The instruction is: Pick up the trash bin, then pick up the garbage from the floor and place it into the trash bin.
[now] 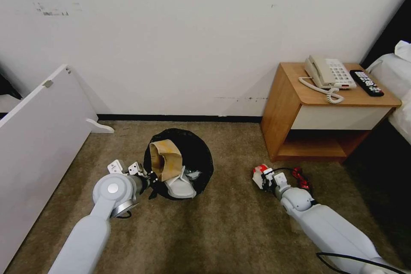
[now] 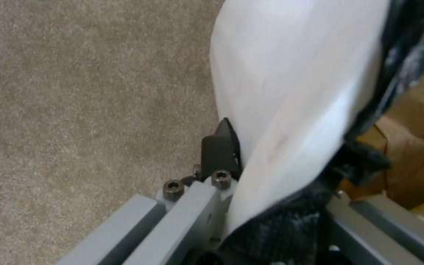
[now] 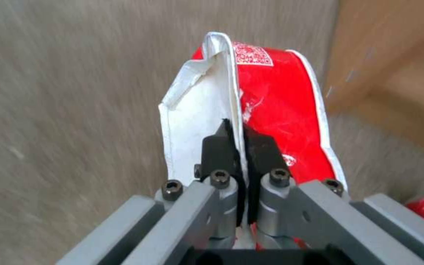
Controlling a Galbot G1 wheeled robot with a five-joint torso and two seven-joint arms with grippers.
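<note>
Two arms are busy here, starting with the head view: the left gripper (image 1: 150, 177) has hold of the near-left rim of the trash bin (image 1: 201, 154), which sits over the carpet (image 1: 214, 235) about midway along the wall, black liner all crinkled. Inside it you can see a brown paper bag (image 1: 165, 158) and a white slipper (image 1: 182, 186) poking up at the near edge. Off to the right, the right gripper (image 1: 261, 178) is down low just in front of the wooden nightstand (image 1: 282, 111), holding a red-white packet (image 1: 258, 175), with some crumpled red plastic (image 1: 299, 178) just beside the wrist on the carpet. A phone (image 1: 329, 73) and a remote (image 1: 366, 82) sit on top of the nightstand. Left wrist view: the jaws are pinching the bin's white wall (image 2: 295, 92) and the black liner (image 2: 281, 228) folded over it, one dark finger (image 2: 221, 147) pressed on the outside, brown bag visible inside. Right wrist view: the black fingertips (image 3: 222, 151) are squeezed together on the edge of the packet (image 3: 271, 110), which stands up from the jaws, red on one side, white on the other.
</note>
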